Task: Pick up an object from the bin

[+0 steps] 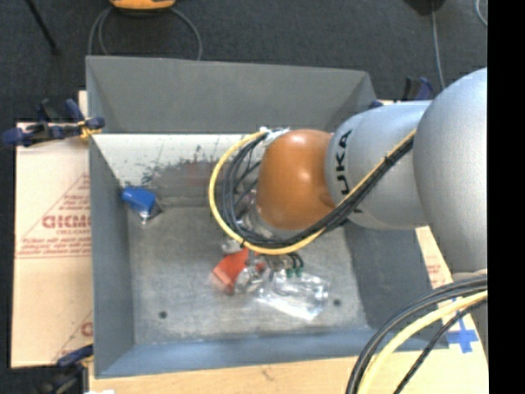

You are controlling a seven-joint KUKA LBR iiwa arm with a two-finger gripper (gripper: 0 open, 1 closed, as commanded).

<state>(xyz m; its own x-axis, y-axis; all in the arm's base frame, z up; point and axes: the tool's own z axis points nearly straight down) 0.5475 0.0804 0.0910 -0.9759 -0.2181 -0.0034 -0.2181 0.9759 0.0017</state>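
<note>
From my station, the gripper [253, 254] sits low in the middle of the bin, mostly tucked under the wrist. Whether it stands wide or narrow I cannot tell. Just below and left of it lies a small red-orange piece [229, 271], blocky and tilted, touching or nearly touching the metal parts above it. To the right of that piece a crumpled clear plastic wrapper [297, 292] rests on the floor, with some green bits [293, 262] at its upper edge. A blue piece [139, 200] lies well apart, in the upper left of the floor near the back wall. The grey bin [221, 97] holds these things, and dark specks mark the back part of its floor. Above the gripper I see the orange cover [291, 179], looped by a yellow cable [215, 189]. The grey arm [394, 179] reads "UKA" in black.
</note>
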